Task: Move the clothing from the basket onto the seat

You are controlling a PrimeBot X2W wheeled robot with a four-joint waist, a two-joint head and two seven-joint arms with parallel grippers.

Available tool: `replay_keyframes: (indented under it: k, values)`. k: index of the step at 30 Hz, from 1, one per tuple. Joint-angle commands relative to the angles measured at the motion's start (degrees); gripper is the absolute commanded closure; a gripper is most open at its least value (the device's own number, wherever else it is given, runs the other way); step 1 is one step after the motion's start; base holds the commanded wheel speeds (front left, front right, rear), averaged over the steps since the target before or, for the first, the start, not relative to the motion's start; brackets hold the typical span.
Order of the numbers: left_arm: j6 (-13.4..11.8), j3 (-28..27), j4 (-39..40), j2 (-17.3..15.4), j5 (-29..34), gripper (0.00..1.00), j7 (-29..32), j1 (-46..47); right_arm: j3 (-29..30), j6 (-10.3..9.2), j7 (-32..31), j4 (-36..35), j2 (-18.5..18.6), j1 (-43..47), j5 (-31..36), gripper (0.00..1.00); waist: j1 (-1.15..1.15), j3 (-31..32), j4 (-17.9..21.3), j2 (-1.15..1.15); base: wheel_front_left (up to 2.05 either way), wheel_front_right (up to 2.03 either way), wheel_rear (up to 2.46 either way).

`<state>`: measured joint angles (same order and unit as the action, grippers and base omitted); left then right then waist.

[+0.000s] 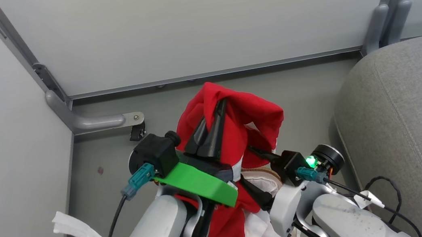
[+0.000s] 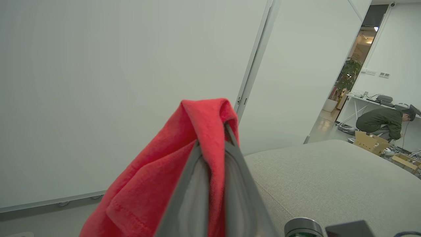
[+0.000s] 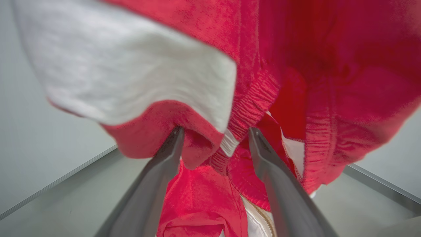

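Observation:
My left gripper (image 1: pixel 222 104) is raised and shut on the clothing (image 1: pixel 247 117), a bright red garment that drapes over its fingers and hangs down toward the basket (image 1: pixel 263 171). The left wrist view shows the red fabric (image 2: pixel 148 184) pinched between the left gripper's (image 2: pixel 212 138) fingers. My right gripper (image 1: pixel 254 174) sits lower, beside the hanging cloth, open. In its wrist view the right gripper (image 3: pixel 215 135) has red and white folds of clothing (image 3: pixel 329 65) hanging between its spread fingers, over the basket's brown rim (image 3: pixel 261 214). The grey seat (image 1: pixel 412 128) lies to the right.
Pale partition walls close off the far side and the left. A grey partition foot with a caster (image 1: pixel 137 132) stands on the floor, and a white cloth strip (image 1: pixel 79 229) lies at lower left. A black cable (image 1: pixel 387 185) loops near the seat. A person (image 2: pixel 384 121) crouches by cardboard boxes far off.

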<state>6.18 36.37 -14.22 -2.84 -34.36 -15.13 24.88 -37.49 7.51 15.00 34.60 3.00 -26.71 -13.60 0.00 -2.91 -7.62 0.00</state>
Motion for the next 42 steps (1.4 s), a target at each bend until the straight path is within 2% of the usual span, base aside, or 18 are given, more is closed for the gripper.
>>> replay_keyframes:
  k: [1,6,13,14,15,20,26,39,40,41,42]
  values:
    - [0.0,0.5,0.4,-0.1,-0.2,1.0,0.0,1.3,0.5,-0.04,0.3,0.9,0.0,-0.7,-0.3,0.0,0.0,-0.4,-1.1,0.0,0.0,0.0,0.0]
    - [0.2,3.6,1.0,-0.1,-1.3,1.0,0.0,2.8,1.8,-0.04,0.3,2.3,0.0,-1.1,-2.9,0.0,0.0,-0.7,-2.9,0.0,0.0,0.0,0.0]
    - [0.1,6.3,1.7,-0.1,-2.1,1.0,0.0,4.3,-2.6,-0.04,0.3,2.3,0.1,-2.7,-7.4,0.0,0.0,-1.6,-4.4,0.0,0.0,0.0,0.0]
    - [0.0,6.5,1.6,-0.1,-2.2,1.0,0.0,4.3,-3.1,-0.04,0.3,2.3,0.1,-2.8,-7.9,0.56,0.0,-1.6,-4.5,0.0,0.0,0.0,0.0]
    - [-0.1,6.6,1.4,-0.1,-2.4,1.0,0.0,4.4,-3.6,-0.04,0.3,2.1,0.1,-3.0,-8.7,1.0,0.0,-1.7,-4.6,0.0,0.0,0.0,0.0]
    - [-0.6,6.2,0.7,-0.1,-2.5,1.0,0.0,4.4,-4.2,-0.04,0.3,1.9,0.1,-2.5,-9.7,1.0,0.0,-1.7,-4.6,0.0,0.0,0.0,0.0]
    - [-0.9,3.7,-0.8,-0.1,-1.6,1.0,0.0,3.5,-2.2,-0.04,0.3,2.4,0.1,1.6,-8.2,1.0,0.0,-1.0,-3.4,0.0,0.0,0.0,0.0]
    - [-0.5,-2.2,-3.7,-0.1,1.9,1.0,-0.1,0.9,2.3,-0.04,0.2,-1.4,1.2,7.6,-5.6,1.0,0.0,-1.2,1.6,0.0,0.0,0.0,0.0]
    - [-0.5,-2.5,-3.8,-0.1,2.0,0.76,-0.1,0.8,2.8,-0.04,0.2,-2.2,1.2,7.8,-5.5,1.0,0.0,-1.2,1.9,0.0,0.0,0.0,0.0]
    - [-0.6,-3.0,-4.3,-0.1,2.6,0.25,-0.1,0.5,3.5,-0.04,0.2,-3.3,1.1,8.0,-5.3,1.0,0.0,-1.3,2.4,0.0,0.0,0.0,0.0]
    - [-0.7,-3.3,-4.7,-0.1,3.4,0.0,-0.1,0.4,4.0,-0.04,0.2,-4.3,1.1,8.2,-5.1,1.0,0.0,-1.3,2.8,0.0,0.0,0.0,0.0]
